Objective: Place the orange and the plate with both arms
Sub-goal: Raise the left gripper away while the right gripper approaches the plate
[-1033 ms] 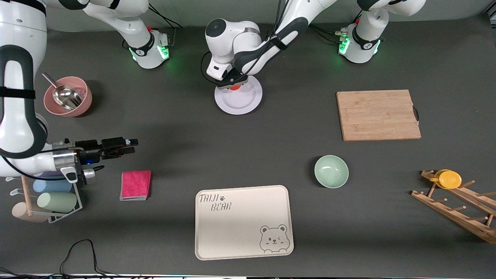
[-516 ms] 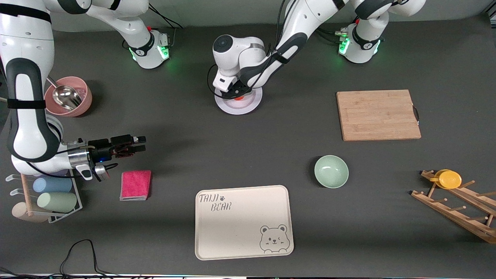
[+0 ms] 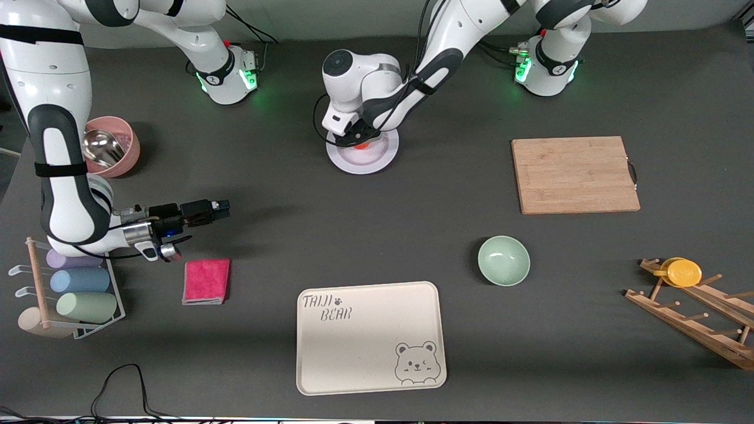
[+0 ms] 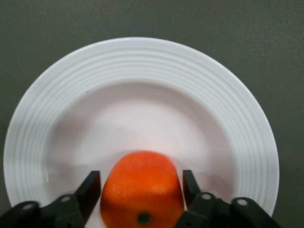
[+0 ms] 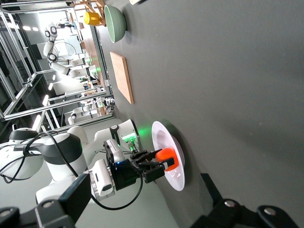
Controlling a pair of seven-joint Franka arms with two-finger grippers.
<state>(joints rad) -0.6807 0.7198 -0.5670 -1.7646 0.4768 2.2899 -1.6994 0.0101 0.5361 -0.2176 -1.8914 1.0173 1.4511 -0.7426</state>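
Observation:
The white plate [image 3: 377, 160] lies on the table near the robots' bases, midway between them. The orange [image 3: 363, 145] rests in the plate's shallow centre [image 4: 142, 118], toward the rim nearest the bases. My left gripper [image 3: 356, 141] is low over the plate, open, and one finger [image 4: 90, 187] stands on each side of the orange [image 4: 142, 190] with a thin gap at both. My right gripper [image 3: 221, 207] hovers open and empty over bare table at the right arm's end, just above the pink cloth. In the right wrist view the plate [image 5: 176, 171] and orange [image 5: 165, 155] show far off.
A pink bowl [image 3: 126, 154] with a metal scoop and a cup rack [image 3: 76, 297] stand at the right arm's end beside a pink cloth [image 3: 206, 281]. The bear tray [image 3: 368, 335], mint bowl [image 3: 503, 260], cutting board [image 3: 574, 175] and wooden rack with a yellow cup [image 3: 683, 272] lie elsewhere.
The left gripper came down onto the plate with the orange and its jaws parted, letting go. The right gripper drifted toward the table's middle and a little toward the bases.

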